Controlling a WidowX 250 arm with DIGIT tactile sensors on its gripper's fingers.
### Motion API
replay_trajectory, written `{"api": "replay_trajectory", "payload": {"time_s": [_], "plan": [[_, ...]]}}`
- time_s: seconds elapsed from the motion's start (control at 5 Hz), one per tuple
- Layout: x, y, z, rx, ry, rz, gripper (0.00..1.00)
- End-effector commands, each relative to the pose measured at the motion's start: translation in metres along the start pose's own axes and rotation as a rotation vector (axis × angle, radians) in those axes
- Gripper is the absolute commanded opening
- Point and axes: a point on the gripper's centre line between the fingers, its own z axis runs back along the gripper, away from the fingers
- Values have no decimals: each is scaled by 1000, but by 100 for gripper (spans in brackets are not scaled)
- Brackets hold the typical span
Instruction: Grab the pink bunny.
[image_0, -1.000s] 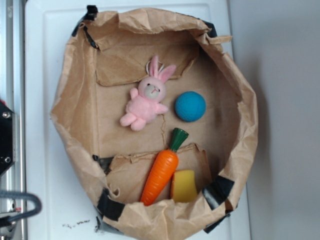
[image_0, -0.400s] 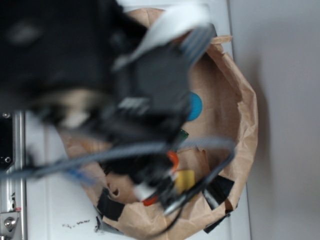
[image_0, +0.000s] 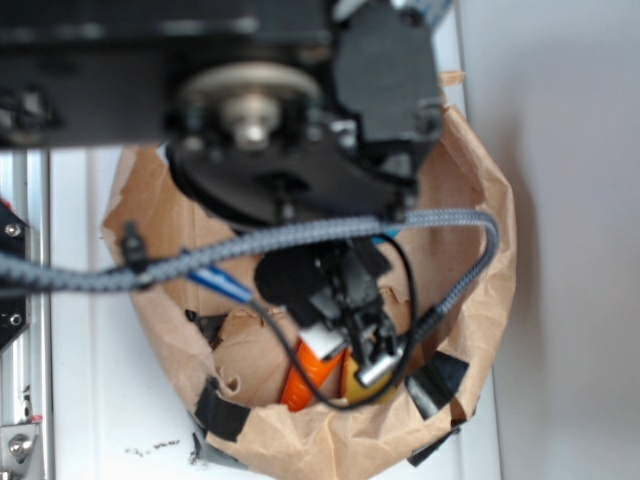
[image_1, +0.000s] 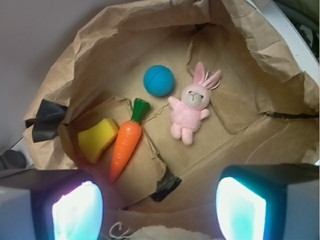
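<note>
The pink bunny lies on its back on the floor of a brown paper bag, ears pointing to the far right wall. In the wrist view my gripper hangs above the bag's near edge. Its two fingers sit wide apart at the bottom corners, open, with nothing between them. The bunny is well ahead of the fingertips and untouched. In the exterior view my arm covers most of the bag, and the bunny is hidden there.
A blue ball rests just left of the bunny's head. An orange carrot and a yellow sponge lie to the left of the bunny. Crumpled bag walls rise all round, patched with black tape.
Earlier the bag was uncovered and the bunny showed plainly. My arm has since swung in over the bag and now hides it in the exterior view.
</note>
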Motion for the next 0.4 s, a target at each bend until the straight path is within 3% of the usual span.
{"api": "replay_trajectory", "payload": {"time_s": [0.0, 0.2], "plan": [[47, 13, -46, 15, -89, 135, 100], [51, 22, -68, 22, -126, 133, 100]]}}
